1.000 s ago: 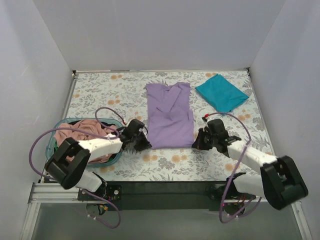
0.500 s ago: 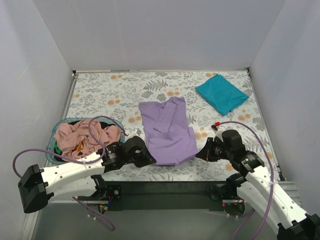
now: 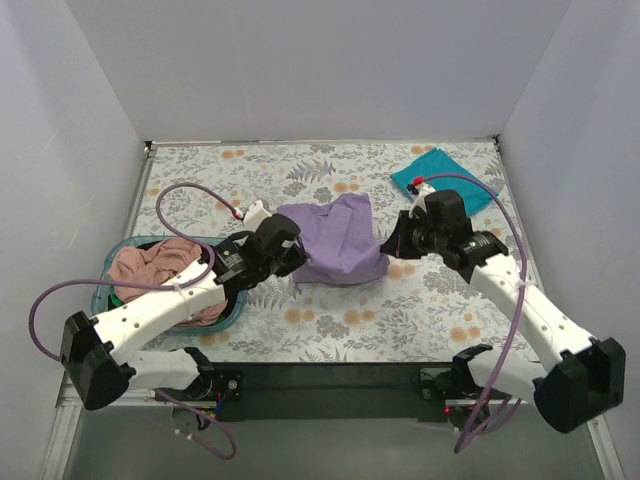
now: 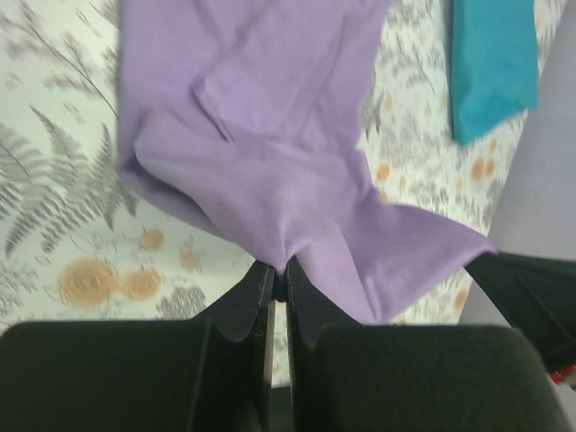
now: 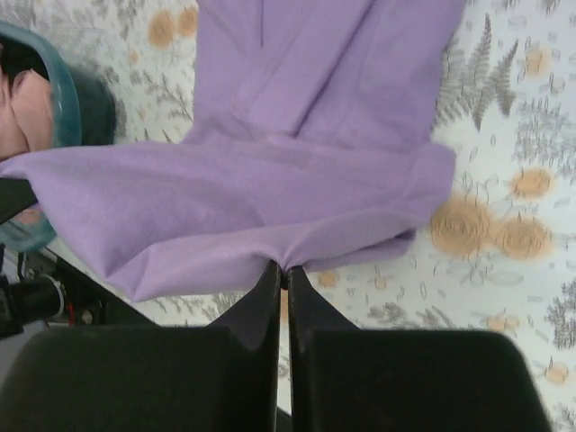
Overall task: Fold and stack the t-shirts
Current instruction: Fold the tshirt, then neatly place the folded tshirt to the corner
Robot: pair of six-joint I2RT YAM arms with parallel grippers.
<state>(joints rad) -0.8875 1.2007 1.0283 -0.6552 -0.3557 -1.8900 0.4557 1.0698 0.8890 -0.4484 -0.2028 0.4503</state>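
The lavender-purple t-shirt [image 3: 335, 240] lies mid-table, its near hem lifted and carried over the rest. My left gripper [image 3: 294, 252] is shut on the hem's left corner; the purple cloth [image 4: 270, 171] bunches at the fingertips in the left wrist view. My right gripper [image 3: 386, 246] is shut on the hem's right corner, with the purple cloth [image 5: 297, 180] spreading from its tips. A folded teal-blue t-shirt [image 3: 470, 192] lies at the far right, and shows in the left wrist view [image 4: 490, 63]. Dusty pink t-shirts [image 3: 160, 268] are heaped in the basket.
The round teal plastic basket [image 3: 105, 298] stands at the near left, beside my left arm; its rim shows in the right wrist view [image 5: 63, 108]. White walls close in the floral table [image 3: 400, 310] on three sides. A purple cable loops over the far left.
Both grippers dragged the purple t-shirt toward the near edge, then lifted its near hem and carried it away from the bases, over the shirt. The shirt now looks shorter.
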